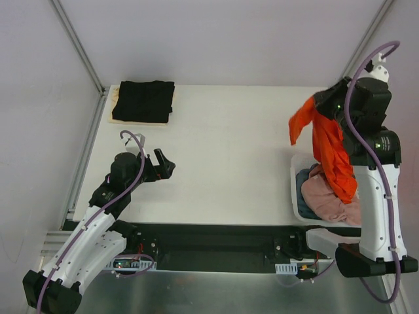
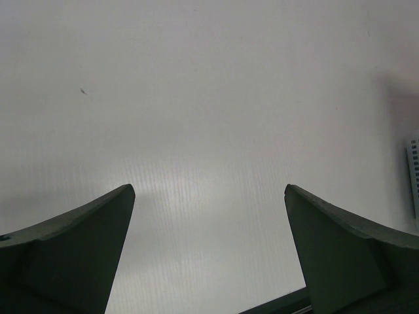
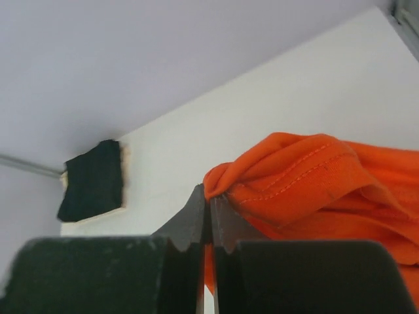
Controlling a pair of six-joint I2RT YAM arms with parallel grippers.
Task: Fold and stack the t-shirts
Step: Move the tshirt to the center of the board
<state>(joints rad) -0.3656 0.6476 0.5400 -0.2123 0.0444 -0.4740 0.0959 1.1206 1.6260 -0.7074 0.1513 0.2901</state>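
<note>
Nearest you, at about 8 o'clock on the table (image 1: pixel 229 144), your left gripper (image 2: pixel 209 190) hangs low over bare white surface. Its jaws are spread wide and nothing is between them.

At 4 o'clock the white basket (image 1: pixel 294 193) sits at the table's right edge. A pink t-shirt (image 1: pixel 327 203) is heaped inside it, with a dark blue one (image 1: pixel 304 180) tucked at its left.

Above the basket, your right gripper (image 3: pixel 208 196) is clenched on a bunched fold of the orange t-shirt (image 1: pixel 329 147). You hold the shirt up in the air: most of it hangs down toward the basket, and one loose part flares out toward 9 o'clock. I cannot tell whether its lowest end touches the pink shirt or hangs clear of it.

Farthest off, at 10 o'clock, a folded black t-shirt (image 1: pixel 145 100) lies flat in the table's far left corner. A cream edge (image 1: pixel 116 108) shows beneath it, probably another folded shirt.

You appear to be at the pick-up step, drawing the next shirt out of the basket, with folding not yet begun. Next, carry the orange shirt toward the table's open middle and lay it down flat. You will likely need the left gripper to catch the free side so the cloth spreads rather than lands crumpled. Lift high enough that the hem does not drag the pink shirt out.
</note>
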